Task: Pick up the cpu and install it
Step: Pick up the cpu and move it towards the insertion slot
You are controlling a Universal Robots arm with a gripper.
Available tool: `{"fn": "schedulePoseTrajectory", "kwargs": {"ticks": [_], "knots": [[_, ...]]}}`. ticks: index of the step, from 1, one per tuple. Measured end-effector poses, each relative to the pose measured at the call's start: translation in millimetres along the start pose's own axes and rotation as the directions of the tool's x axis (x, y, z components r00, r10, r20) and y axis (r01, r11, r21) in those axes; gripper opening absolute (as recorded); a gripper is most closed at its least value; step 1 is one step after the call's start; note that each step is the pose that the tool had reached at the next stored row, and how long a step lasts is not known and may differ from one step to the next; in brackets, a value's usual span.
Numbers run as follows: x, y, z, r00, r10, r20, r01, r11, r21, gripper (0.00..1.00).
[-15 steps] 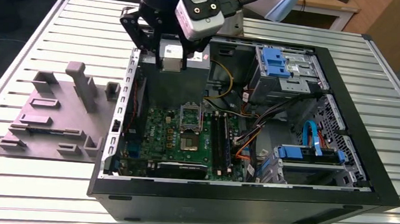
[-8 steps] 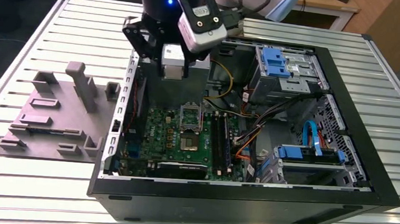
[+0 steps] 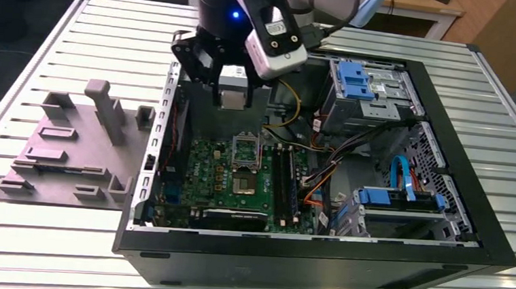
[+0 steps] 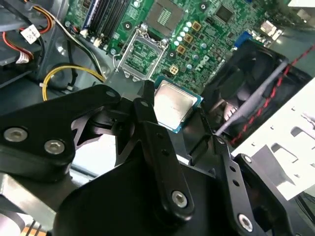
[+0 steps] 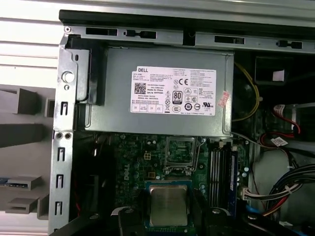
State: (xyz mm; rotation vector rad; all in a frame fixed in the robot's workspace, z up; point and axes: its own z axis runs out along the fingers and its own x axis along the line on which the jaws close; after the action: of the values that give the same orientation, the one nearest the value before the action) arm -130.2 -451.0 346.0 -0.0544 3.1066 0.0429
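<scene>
The cpu, a small square chip with a silvery top and pale rim, is held between my gripper's black fingers. In the first wrist view the cpu hangs over the green motherboard, just short of the open metal socket frame. The dark-centred socket and its raised frame lie beyond the chip in the second wrist view. In the exterior view my gripper hovers above the open computer case, over its back part, with the socket lower down on the board.
A grey power supply fills the case's back. Memory sticks, orange and yellow cables and blue drive brackets crowd the board's side. A grey plastic fixture with upright blocks stands on the slatted table at the exterior view's left.
</scene>
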Motion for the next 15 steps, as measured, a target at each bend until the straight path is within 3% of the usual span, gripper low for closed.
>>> {"fn": "schedulePoseTrajectory", "kwargs": {"ticks": [5, 15], "knots": [[-7.3, -3.4, 6.6, 1.0, 0.0, -0.0036, 0.0, 1.0, 0.0, 0.47], [-14.7, -14.2, 20.3, 1.0, 0.001, -0.0042, -0.001, 1.0, 0.0, 0.47]]}}
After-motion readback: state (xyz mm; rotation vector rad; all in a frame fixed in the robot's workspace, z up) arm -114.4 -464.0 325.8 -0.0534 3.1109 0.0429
